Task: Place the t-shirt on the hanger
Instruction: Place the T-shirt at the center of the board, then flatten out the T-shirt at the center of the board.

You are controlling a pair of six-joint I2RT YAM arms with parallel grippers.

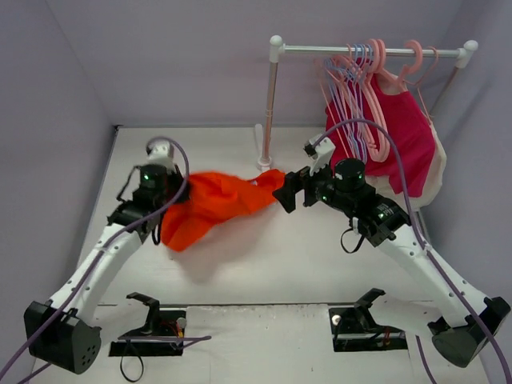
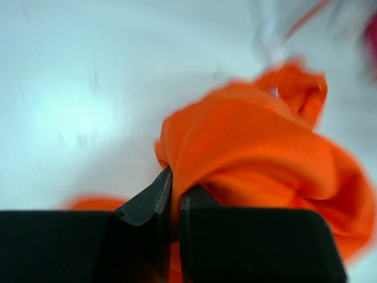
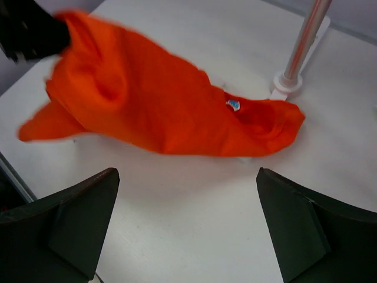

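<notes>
At 9 o'clock on the tabletop [image 1: 264, 272], the left end effector [image 2: 175, 203] pinches a bunched fold of the orange t-shirt [image 1: 216, 204]. The cloth stretches toward 3 o'clock, and its neck end lies on the tabletop near the rack foot [image 3: 288, 82]. The right end effector [image 1: 285, 194] is spread wide at that end, holding nothing. Far back at 1 o'clock, pale pink hangers [image 1: 378, 60], lavender hangers [image 1: 352, 76] and a magenta shirt [image 1: 404, 128] hang on the rack [image 1: 320, 50].
</notes>
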